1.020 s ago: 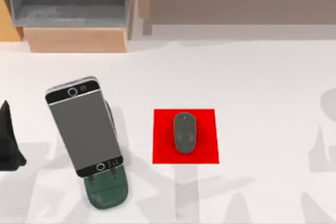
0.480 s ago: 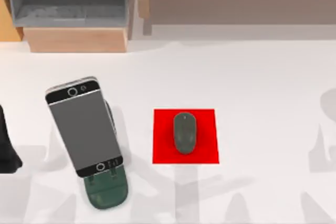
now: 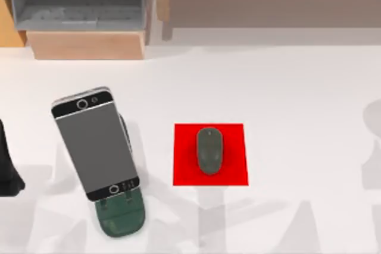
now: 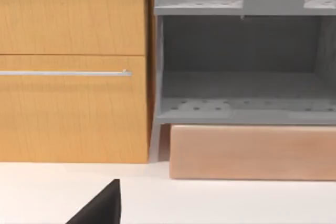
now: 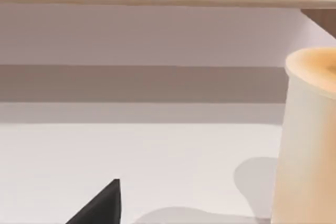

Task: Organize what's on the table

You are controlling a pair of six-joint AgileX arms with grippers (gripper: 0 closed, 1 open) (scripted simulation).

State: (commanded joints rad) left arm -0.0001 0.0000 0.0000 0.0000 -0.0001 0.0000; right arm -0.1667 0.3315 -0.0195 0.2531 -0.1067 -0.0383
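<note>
The left gripper [image 3: 7, 168] has slid back left of the phone [image 3: 95, 142] on the table [image 3: 297, 99], its grip hidden, so the phone and mouse [image 3: 209, 150] look sorted.

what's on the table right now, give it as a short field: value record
surface: white table
phone: grey-screen phone, tilted, on the left part of the table, its lower end lying over a dark green stand
mat: red square mat near the middle
mouse: dark grey mouse on the mat
cup: pale cup standing on the table, seen from the right wrist
back: wooden shelf unit with a grey compartment
left gripper: dark tip at the table's left edge
</note>
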